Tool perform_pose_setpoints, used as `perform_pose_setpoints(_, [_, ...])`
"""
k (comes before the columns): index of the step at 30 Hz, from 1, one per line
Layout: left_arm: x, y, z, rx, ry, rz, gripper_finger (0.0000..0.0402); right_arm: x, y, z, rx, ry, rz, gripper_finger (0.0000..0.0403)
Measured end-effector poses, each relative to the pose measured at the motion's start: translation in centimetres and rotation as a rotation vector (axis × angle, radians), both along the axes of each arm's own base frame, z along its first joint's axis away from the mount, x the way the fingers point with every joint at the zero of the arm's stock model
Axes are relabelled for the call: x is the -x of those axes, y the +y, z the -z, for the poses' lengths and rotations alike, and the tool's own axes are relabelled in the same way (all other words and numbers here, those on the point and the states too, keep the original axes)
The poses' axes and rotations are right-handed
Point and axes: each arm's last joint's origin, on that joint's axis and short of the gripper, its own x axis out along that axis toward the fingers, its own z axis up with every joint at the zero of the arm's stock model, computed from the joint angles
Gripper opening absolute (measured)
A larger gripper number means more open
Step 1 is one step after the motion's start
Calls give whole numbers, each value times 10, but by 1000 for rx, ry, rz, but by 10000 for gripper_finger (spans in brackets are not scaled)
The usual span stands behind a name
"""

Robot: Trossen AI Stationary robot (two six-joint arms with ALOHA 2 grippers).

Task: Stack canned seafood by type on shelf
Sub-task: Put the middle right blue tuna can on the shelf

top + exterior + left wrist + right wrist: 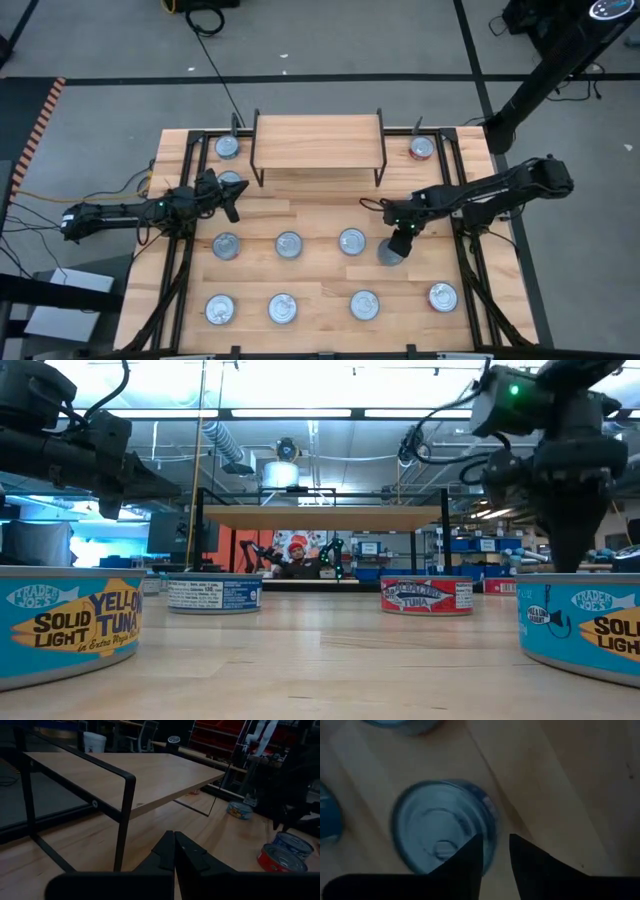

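The shelf (318,140) stands at the table's far middle on thin black legs, its plank top bare. Several cans of seafood sit upright on the table in front of it and beside it, among them a red one (427,595) and blue ones (75,622). My right gripper (400,240) points steeply down over a blue can (445,827) at the right end of the middle row, with a narrow gap between its fingers. My left gripper (174,851) is shut and level, left of the shelf's front leg (122,820), next to a can (232,180). My right gripper comes from above at the blue can's rim (487,837). One finger (470,857) shows over the lid and the other (530,865) outside the wall. I cannot tell whether either touches the can, which rests on the table.
Two rows of cans (289,244) (282,308) fill the table's near half. Single cans stand at the far left (227,147) and far right (421,148) beside the shelf. Black rails (465,190) run along the table's sides. A person shows in the room beyond (296,557).
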Motion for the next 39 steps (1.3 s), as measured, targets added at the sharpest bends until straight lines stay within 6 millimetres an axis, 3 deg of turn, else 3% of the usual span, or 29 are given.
perform_pose_setpoints(6, [-1,0,1,6,6,-1,6,1,-4,7,-11,-4,4,75])
perform_pose_setpoints(13, [-1,0,2,8,16,-2,6,-3,-5,8,-48,-69,-48,8])
perform_pose_setpoints(25, [-1,0,2,9,15,-1,6,0,-1,-7,32,-132,26,4])
perform_pose_setpoints(39, [-1,0,2,11,13,-1,6,-5,32,-46,409,-284,57,2])
